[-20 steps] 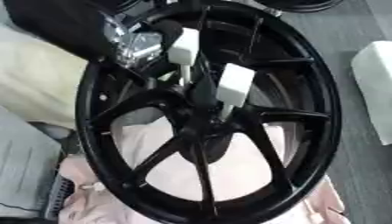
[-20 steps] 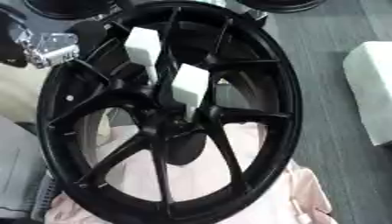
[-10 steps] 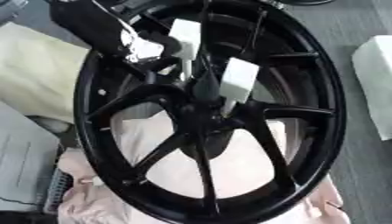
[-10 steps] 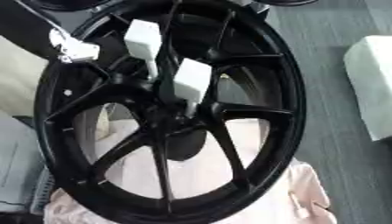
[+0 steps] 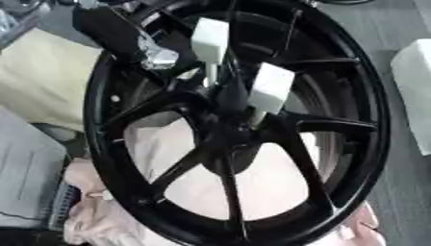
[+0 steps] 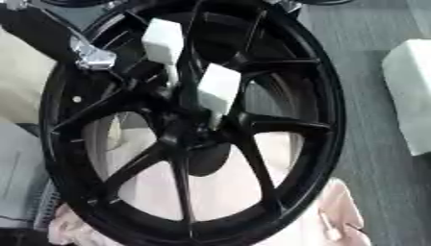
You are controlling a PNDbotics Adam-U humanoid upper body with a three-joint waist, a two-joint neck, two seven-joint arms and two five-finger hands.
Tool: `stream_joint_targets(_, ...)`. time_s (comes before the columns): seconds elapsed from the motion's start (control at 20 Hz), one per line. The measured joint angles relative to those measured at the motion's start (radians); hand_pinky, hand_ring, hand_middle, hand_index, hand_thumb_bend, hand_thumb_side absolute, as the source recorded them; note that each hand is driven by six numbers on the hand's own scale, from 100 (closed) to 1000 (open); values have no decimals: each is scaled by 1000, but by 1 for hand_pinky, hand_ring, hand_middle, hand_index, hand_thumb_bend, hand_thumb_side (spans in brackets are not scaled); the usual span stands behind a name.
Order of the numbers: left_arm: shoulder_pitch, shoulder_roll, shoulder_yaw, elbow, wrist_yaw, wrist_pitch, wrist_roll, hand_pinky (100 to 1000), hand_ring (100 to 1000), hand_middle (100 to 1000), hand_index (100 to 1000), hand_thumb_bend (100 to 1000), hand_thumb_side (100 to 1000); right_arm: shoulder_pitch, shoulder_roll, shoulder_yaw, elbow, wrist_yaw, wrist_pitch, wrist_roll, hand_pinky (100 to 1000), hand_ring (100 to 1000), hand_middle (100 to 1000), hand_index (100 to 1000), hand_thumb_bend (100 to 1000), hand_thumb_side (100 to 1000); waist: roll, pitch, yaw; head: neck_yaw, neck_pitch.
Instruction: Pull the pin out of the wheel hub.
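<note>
The left hand (image 5: 126, 41) comes in from the upper left, black with a silver joint showing, lying across the rim of the wheel hub (image 5: 370, 139) at its upper-left arc; whether its fingers are curled or straight, I cannot tell, they merge into the black spokes; the right hand shows in neither view.

Nearest the camera, a pale pink cloth (image 5: 101, 221) lies under the lower rim and shows through the spoke gaps; a grey block (image 5: 25, 187) sits at the lower left edge, close to the rim; on the right, bare grey floor (image 6: 370, 182) gives open room alongside the rim.

At the centre, spokes meet in the dark middle of the hub; two white block-headed pins stand up from it; the nearer pin (image 5: 271, 89) sits just right of centre, its thin stem running down into the hub; the farther pin (image 5: 209, 40) stands just beyond it, up and left, near the hand but I cannot say whether touched.

Further off, a cream pad (image 5: 42, 81) lies left of the rim, and a white box (image 6: 408, 91) sits at the right edge, apart from the wheel.

Against half a second ago, the hand sits further in over the rim toward the farther pin; both pins remain seated in the hub.
</note>
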Motion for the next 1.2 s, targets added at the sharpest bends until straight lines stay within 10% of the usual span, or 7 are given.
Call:
stream_joint_targets(0.5,-2,-38,10,82,12,-80,-80,782,779,752,838,294,703,2,4,1,9,0,-5,5,651,565,535,623,480,255,-4,1,-1,-5,-31)
stream_joint_targets(1.2,-23,-73,48,142,92,-178,-230,765,774,749,811,278,486,6,13,6,18,0,-6,7,650,567,540,619,476,258,-5,3,-14,12,-40)
